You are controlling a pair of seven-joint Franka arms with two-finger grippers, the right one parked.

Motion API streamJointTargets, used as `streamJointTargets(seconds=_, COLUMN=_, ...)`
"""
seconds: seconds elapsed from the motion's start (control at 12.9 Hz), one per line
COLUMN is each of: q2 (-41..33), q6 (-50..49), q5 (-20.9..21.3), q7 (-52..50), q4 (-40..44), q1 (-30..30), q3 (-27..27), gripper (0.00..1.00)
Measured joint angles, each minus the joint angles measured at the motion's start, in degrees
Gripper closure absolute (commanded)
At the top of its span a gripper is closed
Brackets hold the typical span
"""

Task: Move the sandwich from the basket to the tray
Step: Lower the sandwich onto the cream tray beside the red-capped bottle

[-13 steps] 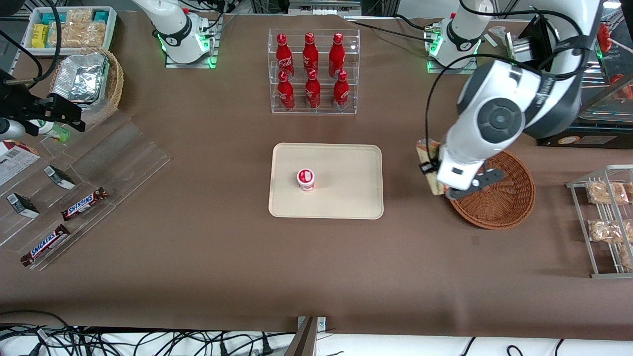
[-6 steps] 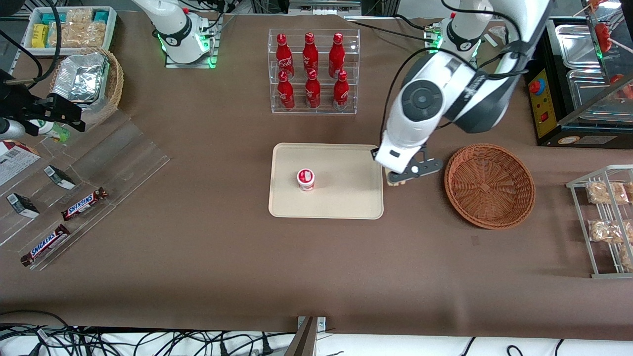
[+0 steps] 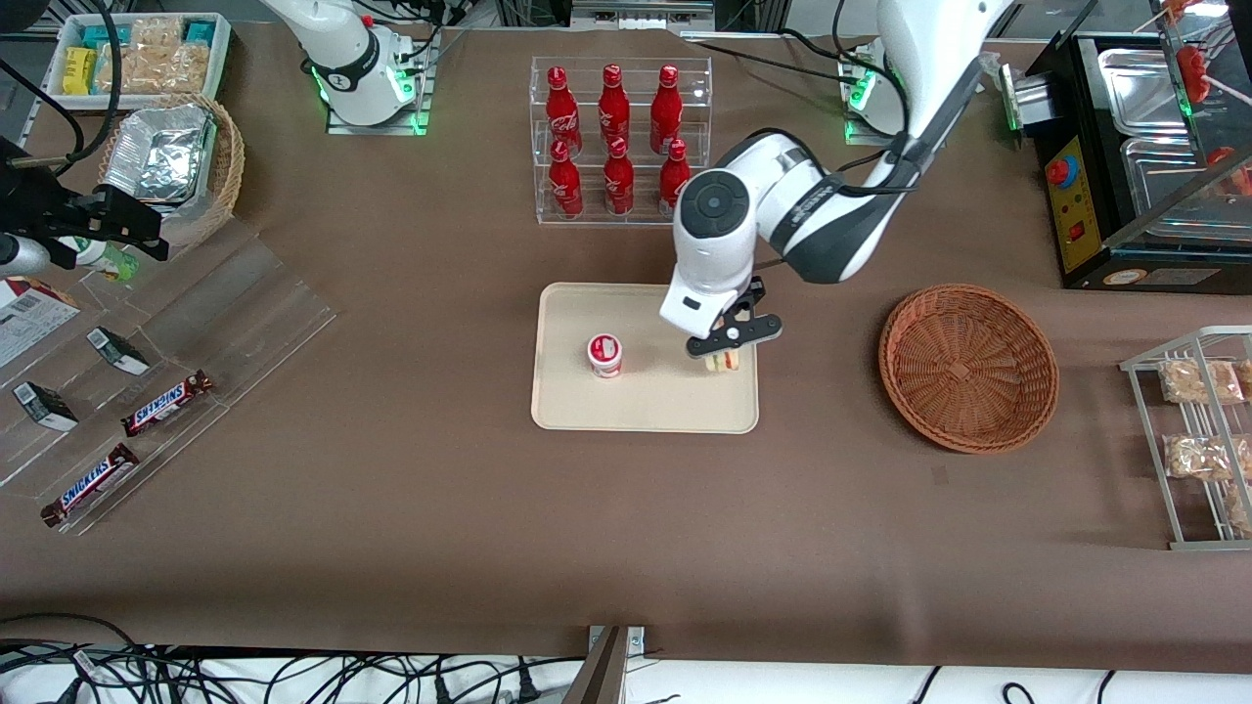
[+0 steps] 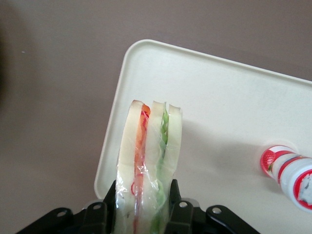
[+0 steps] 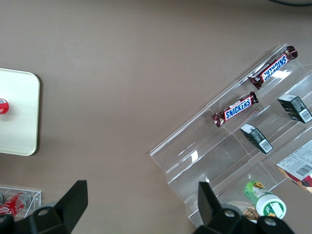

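Note:
My left gripper [image 3: 726, 350] is shut on the sandwich [image 3: 725, 362], a clear-wrapped wedge of pale bread with red and green layers, and holds it over the cream-beige tray [image 3: 685, 406], at the tray's end nearest the basket. In the left wrist view the sandwich [image 4: 148, 161] stands between the black fingers [image 4: 176, 209], above the tray [image 4: 214, 97] near its corner. The round reddish-brown wicker basket [image 3: 968, 367] sits empty, toward the working arm's end of the table.
A small red-and-white cup [image 3: 604, 355] stands on the tray beside the sandwich; it also shows in the left wrist view [image 4: 288, 174]. A clear rack of red bottles [image 3: 618, 142] stands farther from the front camera. A wire rack with bagged snacks [image 3: 1198, 430] lies past the basket.
My left gripper has carried the sandwich from the basket's rim sideways across the table and now holds it over the tray. The basket is left empty.

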Motion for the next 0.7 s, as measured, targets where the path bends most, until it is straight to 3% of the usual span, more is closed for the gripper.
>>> streamJointTargets(seconds=0.23, q2=3.5, q6=3.1, q5=5.8, q7=-5.5, q4=0.0, q1=-2.5, q3=0.0, gripper=0.58)
streamJointTargets(seconds=0.7, q2=9.0, q6=4.6, q5=9.0, q7=-5.9, q4=2.7, q1=-2.6, q3=0.6, gripper=0.57)
